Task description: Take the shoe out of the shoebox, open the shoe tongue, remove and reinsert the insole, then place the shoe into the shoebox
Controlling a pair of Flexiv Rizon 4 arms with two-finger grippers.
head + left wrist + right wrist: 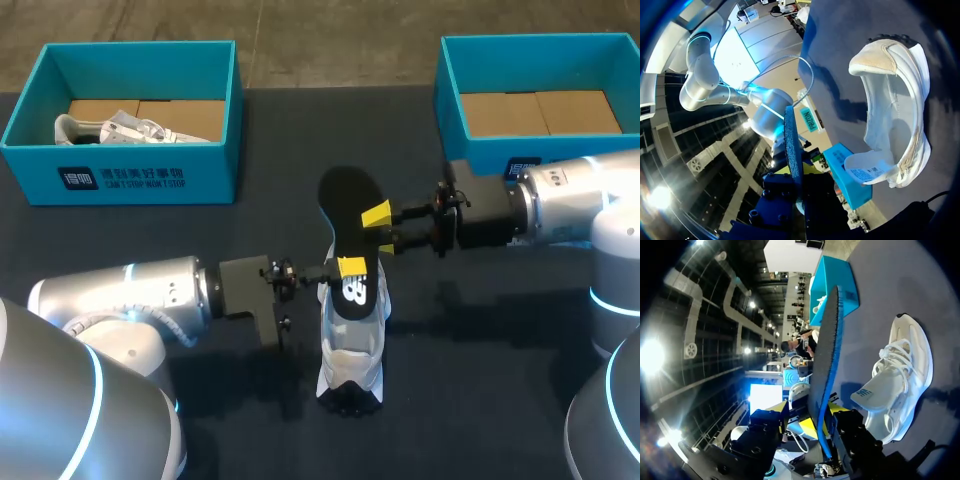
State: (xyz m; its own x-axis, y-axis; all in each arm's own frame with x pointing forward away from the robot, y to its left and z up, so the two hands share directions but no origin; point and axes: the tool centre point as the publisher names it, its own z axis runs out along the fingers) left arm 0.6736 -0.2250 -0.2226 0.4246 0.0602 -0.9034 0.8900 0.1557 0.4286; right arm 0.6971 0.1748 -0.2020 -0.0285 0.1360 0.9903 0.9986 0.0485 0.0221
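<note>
A white shoe [352, 345] stands on the dark table at the middle, toe toward the back edge. Above its toe half a black insole [345, 200] with a blue edge is held flat. My left gripper [350, 268] comes in from the left and is shut on the insole's near end. My right gripper [378, 215] comes in from the right, its yellow tips on both faces of the insole's middle. In the left wrist view the insole [792, 140] rises from between the fingers, with the shoe [895, 125] beside it. The right wrist view shows the insole [827, 350] between the gripper's [817, 417] tips and the shoe [900, 375] beyond.
A teal shoebox [120, 180] stands at the back left with another white shoe [120, 128] inside. A second teal shoebox [480, 158] at the back right shows only its cardboard floor. Bare dark table lies around the shoe.
</note>
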